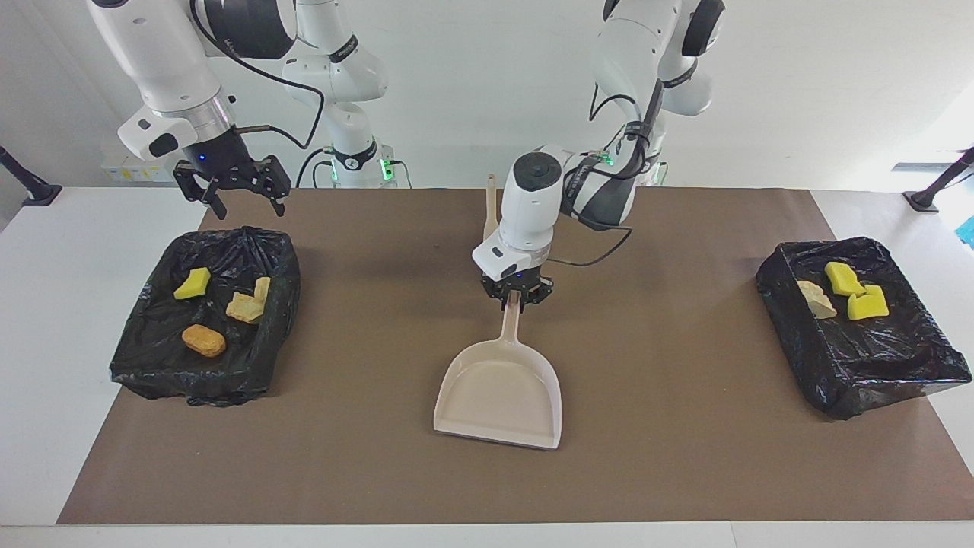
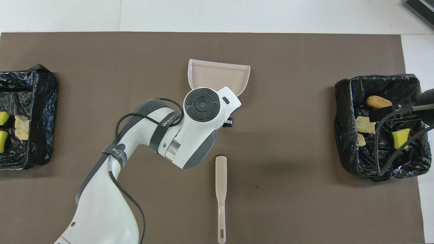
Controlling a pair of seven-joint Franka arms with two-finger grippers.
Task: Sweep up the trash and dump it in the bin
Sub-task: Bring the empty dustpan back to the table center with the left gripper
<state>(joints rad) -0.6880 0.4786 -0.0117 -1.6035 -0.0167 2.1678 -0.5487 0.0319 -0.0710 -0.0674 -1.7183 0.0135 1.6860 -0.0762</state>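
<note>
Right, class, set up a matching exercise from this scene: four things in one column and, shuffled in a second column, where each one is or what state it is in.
Things:
1. dustpan
2. brush
3. orange lump
4. right gripper

Places or states:
A. lying on the brown mat, nearer to the robots than the dustpan
B. open, over the edge of a black-lined bin
C. held by its handle in the left gripper
D. lying in a black-lined bin

Pairs: 1-C, 2-A, 3-D, 4-B
</note>
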